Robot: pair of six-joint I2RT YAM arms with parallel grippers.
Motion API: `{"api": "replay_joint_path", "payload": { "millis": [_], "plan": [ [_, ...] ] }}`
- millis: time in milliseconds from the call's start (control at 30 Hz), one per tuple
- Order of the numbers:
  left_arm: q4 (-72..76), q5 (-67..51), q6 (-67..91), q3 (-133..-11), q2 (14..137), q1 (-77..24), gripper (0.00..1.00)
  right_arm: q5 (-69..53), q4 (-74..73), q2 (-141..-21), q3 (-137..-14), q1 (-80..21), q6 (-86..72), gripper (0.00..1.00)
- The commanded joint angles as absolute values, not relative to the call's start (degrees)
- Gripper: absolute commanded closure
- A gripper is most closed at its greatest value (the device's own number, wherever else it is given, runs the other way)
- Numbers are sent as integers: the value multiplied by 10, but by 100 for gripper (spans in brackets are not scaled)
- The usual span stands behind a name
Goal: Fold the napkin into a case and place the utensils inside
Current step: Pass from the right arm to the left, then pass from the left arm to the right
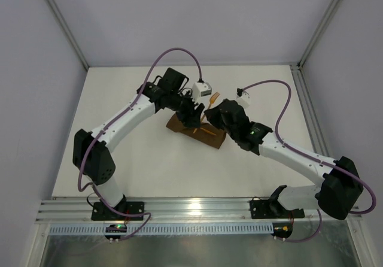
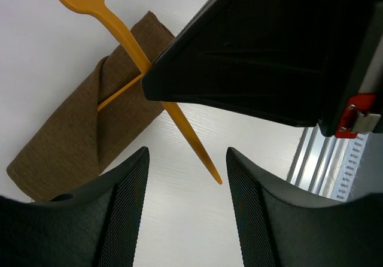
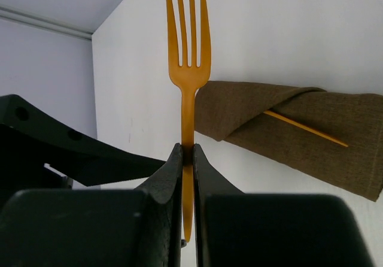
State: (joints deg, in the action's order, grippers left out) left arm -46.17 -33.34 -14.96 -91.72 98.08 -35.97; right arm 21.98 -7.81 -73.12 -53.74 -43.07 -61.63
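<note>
The dark brown napkin is folded into a narrow case (image 1: 197, 133) at mid table. It also shows in the left wrist view (image 2: 66, 138) and the right wrist view (image 3: 299, 147). The plain pointed orange utensil (image 3: 306, 129) is tucked under the case's diagonal fold, and a short stretch of it shows in the left wrist view (image 2: 119, 92). My right gripper (image 3: 188, 150) is shut on the handle of the orange fork (image 3: 188, 51) and holds it above the case's far end, tines away from me. My left gripper (image 2: 187, 159) is open and empty above the case, with the fork's handle tip (image 2: 206, 162) just beyond its fingertips.
Both arms meet over the case in the top view, my left gripper (image 1: 192, 116) close to my right gripper (image 1: 214, 112). A metal rail (image 1: 191, 208) runs along the near table edge. White walls close the back and sides.
</note>
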Motion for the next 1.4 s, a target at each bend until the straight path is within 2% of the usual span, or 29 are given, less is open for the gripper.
{"api": "replay_joint_path", "payload": {
  "millis": [0,67,133,233,333,367,433,467,500,533,567,633,767,800,867,900,1033,1167,1367],
  "plan": [
    [-454,-348,-132,-904,976,-359,44,266,-24,-722,-542,-441,-658,97],
    [-449,-332,-127,-902,979,-359,56,265,-19,-723,-540,-445,-663,97],
    [-450,-323,-127,-905,983,-360,61,258,-11,-722,-532,-446,-672,97],
    [-453,-323,-124,-913,991,-360,75,244,-4,-718,-519,-447,-685,97],
    [-453,-319,-120,-918,992,-359,98,233,17,-715,-510,-446,-684,97],
    [-453,-317,-120,-918,992,-359,100,222,26,-715,-508,-447,-675,97],
    [-455,-333,-128,-918,991,-359,100,193,67,-710,-490,-447,-639,97],
    [-462,-342,-131,-920,991,-354,100,159,102,-707,-484,-447,-582,94],
    [-468,-354,-131,-921,993,-350,100,148,109,-699,-481,-447,-547,86],
    [-473,-371,-134,-923,995,-344,100,144,93,-677,-482,-447,-508,72],
    [-489,-377,-139,-927,998,-333,100,146,82,-663,-483,-447,-423,49],
    [-508,-390,-149,-933,1006,-324,100,143,64,-633,-477,-447,-320,42],
    [-542,-403,-179,-935,1012,-309,100,95,-29,-543,-476,-447,-50,40],
    [-564,-409,-185,-941,1014,-309,100,49,-40,-529,-469,-447,73,40],
    [-594,-428,-201,-951,1028,-310,100,9,-65,-499,-457,-453,198,39],
    [-625,-433,-217,-961,1034,-310,100,-38,-69,-491,-443,-457,325,40],
    [-692,-439,-265,-970,1050,-314,100,-100,-149,-504,-453,-475,594,38],
    [-728,-436,-295,-965,1054,-323,100,-94,-211,-588,-524,-490,675,38],
    [-758,-452,-320,-959,1061,-334,100,-86,-218,-678,-574,-510,737,38]
  ]
}}
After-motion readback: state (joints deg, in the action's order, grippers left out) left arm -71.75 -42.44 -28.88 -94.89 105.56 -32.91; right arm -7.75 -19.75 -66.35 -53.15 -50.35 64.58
